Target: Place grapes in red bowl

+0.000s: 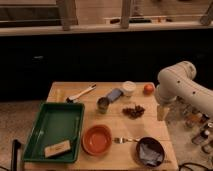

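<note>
The robot's gripper (161, 112), empty but whether open or closed impossible to tell, hangs at the wooden tabletop (152, 128) right edge beside the dark reddish-brown grape cluster (133, 110); the smooth orange-red bowl (97, 139) sits near the front.

Warm, dim light falls on the wooden table (120, 122), the cabinets (100, 60) behind the table lie in deep shadow, and the gripper (161, 113) hangs pale at the table's right edge.

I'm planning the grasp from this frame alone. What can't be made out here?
Camera view:
- Arm: its base is cut off by the right edge. Its gripper hangs at the table's right edge, beside the grapes.
- Dark bowl: its bottom is covered by a bluish cloth.
- Tan block in the green tray: too blurred to identify.
</note>
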Robot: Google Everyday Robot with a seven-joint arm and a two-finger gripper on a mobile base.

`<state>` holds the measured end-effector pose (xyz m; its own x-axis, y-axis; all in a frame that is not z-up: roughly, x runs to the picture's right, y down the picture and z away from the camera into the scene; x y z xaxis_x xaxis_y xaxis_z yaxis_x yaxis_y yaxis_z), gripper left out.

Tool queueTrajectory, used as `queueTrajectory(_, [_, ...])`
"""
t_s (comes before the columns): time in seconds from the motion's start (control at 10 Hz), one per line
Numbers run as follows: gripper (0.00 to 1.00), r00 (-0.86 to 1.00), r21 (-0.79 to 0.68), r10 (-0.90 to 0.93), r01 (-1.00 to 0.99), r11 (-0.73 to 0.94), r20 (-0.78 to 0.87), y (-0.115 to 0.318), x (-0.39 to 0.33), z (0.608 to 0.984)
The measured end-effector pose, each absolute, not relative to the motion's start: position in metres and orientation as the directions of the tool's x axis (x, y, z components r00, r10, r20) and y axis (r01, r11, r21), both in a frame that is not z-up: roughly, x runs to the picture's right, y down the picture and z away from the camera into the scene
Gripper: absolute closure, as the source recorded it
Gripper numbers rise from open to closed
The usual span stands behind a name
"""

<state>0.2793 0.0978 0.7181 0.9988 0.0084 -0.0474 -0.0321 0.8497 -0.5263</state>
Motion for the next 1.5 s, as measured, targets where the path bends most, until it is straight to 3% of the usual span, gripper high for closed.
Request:
queueTrajectory(0.3, [0.20,1.000,-0.529,-0.011,-0.004,0.848,-0.026,0.093,0.277,0.747])
queueTrajectory(1.5, [0.20,0.999,-0.534,-0.014,0.029,0.845,0.032,0.101,0.286,0.795])
